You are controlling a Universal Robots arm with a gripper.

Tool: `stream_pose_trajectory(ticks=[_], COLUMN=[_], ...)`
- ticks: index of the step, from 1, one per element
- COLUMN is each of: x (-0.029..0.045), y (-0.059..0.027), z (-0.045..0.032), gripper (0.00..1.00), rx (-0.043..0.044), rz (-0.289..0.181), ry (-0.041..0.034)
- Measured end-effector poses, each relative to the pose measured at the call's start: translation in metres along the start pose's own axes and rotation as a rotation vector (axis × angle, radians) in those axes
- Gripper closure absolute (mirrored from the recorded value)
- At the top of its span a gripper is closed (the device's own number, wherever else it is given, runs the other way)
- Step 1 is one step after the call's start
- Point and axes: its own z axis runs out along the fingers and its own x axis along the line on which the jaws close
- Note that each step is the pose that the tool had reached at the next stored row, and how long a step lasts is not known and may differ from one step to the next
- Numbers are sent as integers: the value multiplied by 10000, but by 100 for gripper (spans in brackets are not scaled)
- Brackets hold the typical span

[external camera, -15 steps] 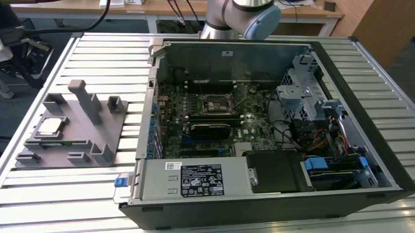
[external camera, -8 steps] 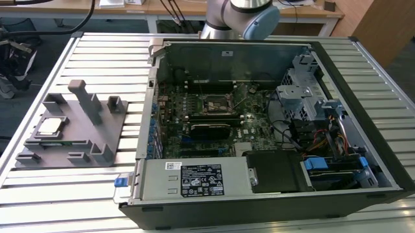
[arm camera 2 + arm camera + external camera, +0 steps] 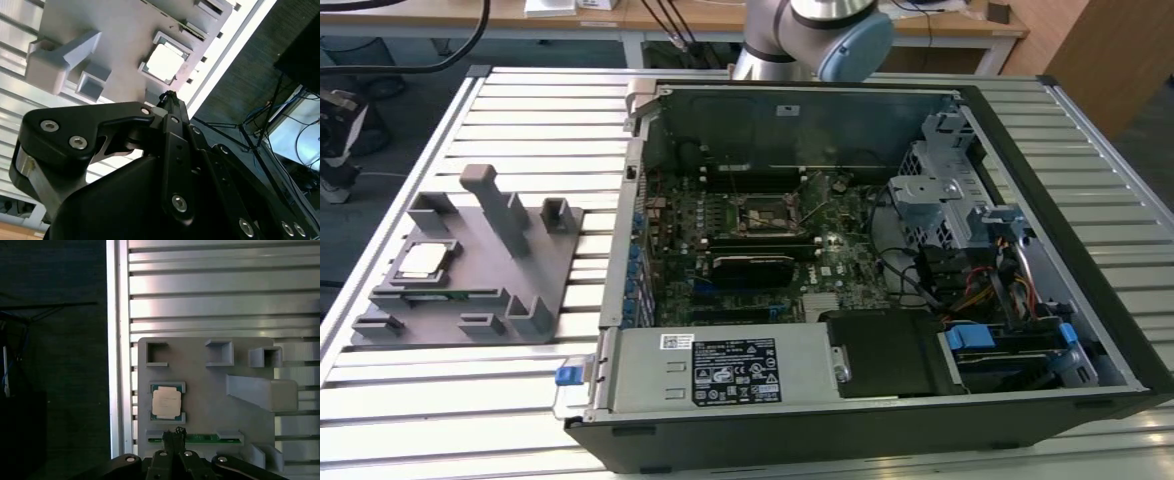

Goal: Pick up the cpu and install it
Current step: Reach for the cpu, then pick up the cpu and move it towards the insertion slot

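One slatted metal surface (image 3: pixel 480 420) carries everything. Largest on it is an open computer case (image 3: pixel 854 440), which fills the exterior view from the centre out to three o'clock, its side off and its insides bare. A motherboard (image 3: pixel 720 260) lies flat on the case's floor, with a dark square socket (image 3: pixel 762 212) near the middle of the board. A silver box (image 3: pixel 720 365) with labels sits along the case's six o'clock edge. A joint of the grey-and-blue arm (image 3: pixel 821 35) stands at twelve o'clock, behind the case.

At nine o'clock in that view, apart from the case, sits a flat grey holder (image 3: pixel 487 275) with raised blocks and pockets. The cpu (image 3: pixel 424 260) lies flat in a square pocket toward the holder's nine o'clock side, shiny top up, well apart from the socket. A thin green stick (image 3: pixel 200 438) stands on edge in a slot just beside that pocket.

The black tool (image 3: pixel 175 432) has its fingers pressed together into one narrow tip, pinching nothing. In the first wrist view the tip shows in front of the stick's slot, with the cpu just beside it and untouched. In the second wrist view the tip points toward the bright square of the cpu in its pocket.
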Motion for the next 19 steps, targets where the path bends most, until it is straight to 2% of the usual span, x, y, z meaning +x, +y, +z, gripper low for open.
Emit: stream_pose_trajectory(ticks=[5,10,19], x=[112,189,197], y=[-6,-10,-10], z=[10,20,22], gripper=[89,89,89], rx=[1,5,5], rz=[0,-1,-1], ry=[-1,0,0])
